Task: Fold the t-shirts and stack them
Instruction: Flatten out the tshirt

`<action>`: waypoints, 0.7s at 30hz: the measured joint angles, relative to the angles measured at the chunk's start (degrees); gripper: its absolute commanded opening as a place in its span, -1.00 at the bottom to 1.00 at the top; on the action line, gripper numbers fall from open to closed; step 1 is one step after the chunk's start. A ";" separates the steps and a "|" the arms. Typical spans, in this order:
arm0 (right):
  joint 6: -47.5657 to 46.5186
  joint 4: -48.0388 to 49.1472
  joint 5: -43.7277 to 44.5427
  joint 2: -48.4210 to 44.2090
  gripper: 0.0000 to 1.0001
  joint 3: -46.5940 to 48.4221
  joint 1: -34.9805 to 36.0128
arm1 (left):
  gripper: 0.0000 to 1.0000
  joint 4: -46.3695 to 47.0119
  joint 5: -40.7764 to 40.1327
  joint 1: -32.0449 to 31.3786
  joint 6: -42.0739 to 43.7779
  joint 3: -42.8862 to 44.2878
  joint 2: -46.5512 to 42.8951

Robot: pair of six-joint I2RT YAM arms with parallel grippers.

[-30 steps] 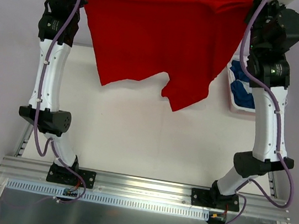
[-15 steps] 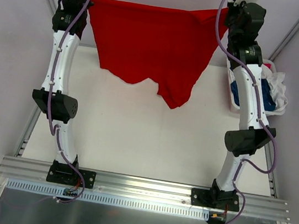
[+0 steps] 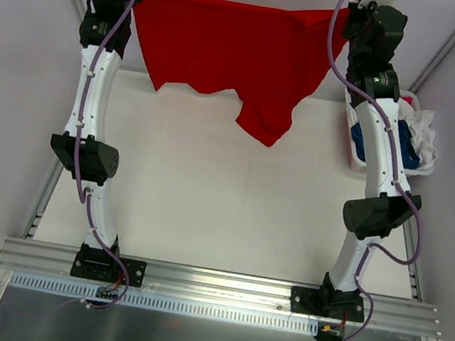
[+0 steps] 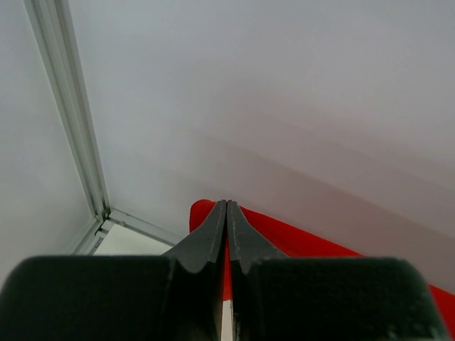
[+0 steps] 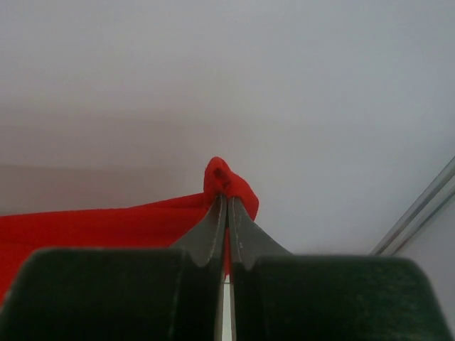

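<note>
both arms reached farther back, lifting the red t-shirt (image 3: 227, 52) higher.

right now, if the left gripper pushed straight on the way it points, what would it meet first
Beyond the red t-shirt edge pinched in the left gripper, only the pale back wall lies ahead, so probably that wall; how far off is unclear.

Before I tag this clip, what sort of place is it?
Likely a robotics lab cell: two white robot arms bolted to a silver aluminium rail, a white table boxed by plain grey panels, a white plastic basket of clothes.
</note>
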 measured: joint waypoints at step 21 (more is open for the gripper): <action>-2.54 1.29 -0.57 -5.16 -0.99 -1.66 3.69 | -1.00 -0.33 1.51 1.25 -0.63 -1.86 -7.69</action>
